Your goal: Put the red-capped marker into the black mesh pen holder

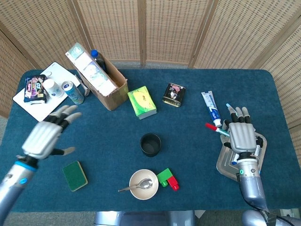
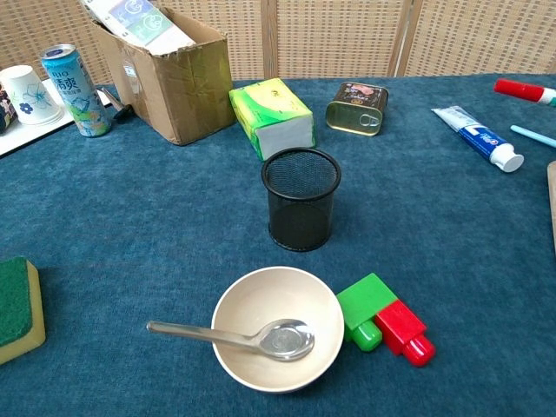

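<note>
My right hand [image 1: 240, 136] pinches the red-capped marker [image 1: 212, 128], its cap pointing left above the surface [image 1: 188, 122]. My left hand [image 1: 43, 137] hovers spread, holding nothing. The black mesh pen holder [image 2: 301, 199] stands upright with nothing inside. Beside it, the bowl [image 2: 276, 328] holds a spoon [image 2: 261, 337].

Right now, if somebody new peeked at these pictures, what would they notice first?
Probably the two robot hands: the left hand spread wide over the table's left side, and the right hand at the right edge, gripping the red-capped marker. Next, the black mesh pen holder standing alone mid-table, with a bowl and spoon in front of it.
</note>
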Robot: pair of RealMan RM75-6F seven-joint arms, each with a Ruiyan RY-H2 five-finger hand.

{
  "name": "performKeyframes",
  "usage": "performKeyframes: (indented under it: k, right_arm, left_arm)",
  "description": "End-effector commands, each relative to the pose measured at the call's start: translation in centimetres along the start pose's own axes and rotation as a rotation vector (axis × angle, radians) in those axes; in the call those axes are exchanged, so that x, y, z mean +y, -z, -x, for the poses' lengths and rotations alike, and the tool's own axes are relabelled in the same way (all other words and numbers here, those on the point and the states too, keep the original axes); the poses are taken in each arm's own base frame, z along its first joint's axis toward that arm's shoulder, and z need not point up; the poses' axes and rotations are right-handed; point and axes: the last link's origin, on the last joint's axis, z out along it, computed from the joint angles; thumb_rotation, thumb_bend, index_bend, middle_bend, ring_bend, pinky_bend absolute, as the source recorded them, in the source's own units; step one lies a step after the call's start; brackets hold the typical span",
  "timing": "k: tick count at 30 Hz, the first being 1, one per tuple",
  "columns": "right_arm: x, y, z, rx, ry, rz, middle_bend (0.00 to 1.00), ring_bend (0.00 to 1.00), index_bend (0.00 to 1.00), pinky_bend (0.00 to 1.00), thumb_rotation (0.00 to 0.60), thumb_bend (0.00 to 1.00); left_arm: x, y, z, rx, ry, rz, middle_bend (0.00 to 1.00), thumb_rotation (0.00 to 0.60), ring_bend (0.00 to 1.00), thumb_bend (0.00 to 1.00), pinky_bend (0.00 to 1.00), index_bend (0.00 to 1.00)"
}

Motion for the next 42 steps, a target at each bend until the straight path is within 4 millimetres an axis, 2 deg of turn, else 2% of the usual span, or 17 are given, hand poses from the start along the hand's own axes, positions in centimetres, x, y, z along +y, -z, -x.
performKeyframes:
  k: [1, 2, 4, 11, 15, 22, 31, 38, 42]
  right_arm:
    - [-0.6, 0.4, 0.5, -0.002, 0.045, -0.031, 0.03, 0.00, 0.55, 0.02, 0.600, 0.46]
    - [-0.9, 0.6, 0.6, 0.003, 0.063, -0.042, 0.03, 0.00, 0.55, 0.02, 0.600, 0.46]
    - [-1.5, 1.0, 0.8, 0.010, 0.097, -0.067, 0.03, 0.00, 0.55, 0.02, 0.600, 0.46]
    - [-3.7, 1.8, 1.2, 0.032, 0.161, -0.144, 0.03, 0.00, 0.55, 0.02, 0.600, 0.46]
    - [-5.4, 2.3, 1.1, 0.056, 0.186, -0.194, 0.04, 0.00, 0.55, 0.02, 0.600, 0.46]
    - [-9.9, 3.5, 0.3, 0.120, 0.238, -0.318, 0.05, 0.00, 0.55, 0.03, 0.600, 0.47]
    - [-14.9, 3.5, 0.0, 0.141, 0.280, -0.404, 0.06, 0.00, 0.55, 0.04, 0.600, 0.47]
    - [-17.1, 3.1, 0.7, 0.162, 0.374, -0.418, 0.06, 0.00, 0.56, 0.05, 0.600, 0.47]
    - [-18.0, 2.6, 1.1, 0.213, 0.486, -0.421, 0.06, 0.00, 0.55, 0.07, 0.600, 0.47]
  left_arm:
    - [-5.2, 5.6, -0.3, 0.025, -0.059, -0.207, 0.00, 0.600, 0.00, 0.12, 0.18, 0.14]
    - [-5.8, 7.1, -0.2, 0.031, -0.054, -0.252, 0.00, 0.600, 0.00, 0.12, 0.18, 0.14]
    - [-6.6, 8.8, 0.5, 0.017, -0.024, -0.297, 0.00, 0.600, 0.00, 0.12, 0.18, 0.14]
    - [-7.3, 11.5, 1.2, 0.038, 0.008, -0.296, 0.00, 0.600, 0.00, 0.12, 0.17, 0.14]
    - [-7.2, 11.9, 1.6, 0.035, 0.026, -0.286, 0.00, 0.600, 0.00, 0.13, 0.17, 0.14]
    - [-7.1, 12.1, 2.4, 0.023, 0.043, -0.263, 0.00, 0.600, 0.00, 0.13, 0.17, 0.14]
    - [-7.1, 12.3, 2.1, 0.042, 0.058, -0.249, 0.00, 0.600, 0.00, 0.12, 0.17, 0.14]
    - [-7.4, 12.4, 2.0, 0.044, 0.070, -0.256, 0.00, 0.600, 0.00, 0.12, 0.17, 0.14]
    - [-7.4, 12.3, 2.0, 0.027, 0.098, -0.240, 0.00, 0.600, 0.00, 0.12, 0.17, 0.13]
